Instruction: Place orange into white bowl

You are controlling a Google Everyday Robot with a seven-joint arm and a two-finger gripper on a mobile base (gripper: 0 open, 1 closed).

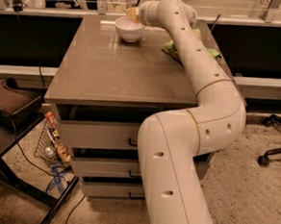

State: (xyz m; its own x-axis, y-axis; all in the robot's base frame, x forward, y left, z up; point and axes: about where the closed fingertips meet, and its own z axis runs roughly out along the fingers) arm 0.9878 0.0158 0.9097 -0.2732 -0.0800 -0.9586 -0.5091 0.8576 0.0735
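Though my white arm (201, 137) takes up most of the right half of the view, rising from the bottom edge, bending at the elbow beside the cabinet and stretching out over its far right side, the work is happening at the far end of it. Under the arm stands a grey-brown cabinet (110, 68) with a flat, smooth top and three drawers (100, 135) in its front, on a speckled floor (250, 198). A long counter (51, 11) runs behind the cabinet. To the left, a dark table (3, 143) cuts into the corner with a brown case (11, 100) resting on it, and a wire basket (51, 144) full of small packets leans between that table and the cabinet. At the right edge, the wheeled foot of an office chair (275, 152) shows on the floor.

On the cabinet top, a green snack bag (171, 49) lies at the far right, partly hidden behind my forearm. The white bowl (129, 30) stands upright near the far edge, well left of the bag, with bare cabinet top all around it.

My gripper (136, 12) is at the far end of the cabinet, just above the bowl's far right rim. My fingers are closed around the orange (132, 13), which shows only as a sliver below them, up in the air over the rim. It is not resting in the bowl. The fingers themselves show at the tip of my wrist.
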